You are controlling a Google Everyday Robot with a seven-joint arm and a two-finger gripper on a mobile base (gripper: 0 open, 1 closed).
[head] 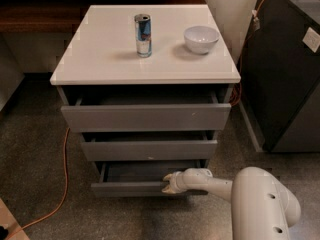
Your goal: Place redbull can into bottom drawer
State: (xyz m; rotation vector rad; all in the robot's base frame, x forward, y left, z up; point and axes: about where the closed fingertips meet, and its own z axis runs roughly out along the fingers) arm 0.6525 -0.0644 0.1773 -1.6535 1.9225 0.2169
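Observation:
The redbull can (143,35), slim, blue and silver, stands upright on the white cabinet top (100,59), left of centre. The bottom drawer (135,188) is the lowest of three grey drawers and is pulled out a little, showing its grey interior. My gripper (168,183) is at the top edge of this drawer's front panel, right of its middle, with my white arm (260,204) reaching in from the lower right.
A white bowl (201,38) sits on the cabinet top right of the can. The top drawer (145,116) and middle drawer (149,149) are also partly open. A dark cabinet (290,69) stands at the right. An orange cable (62,184) lies on the floor at the left.

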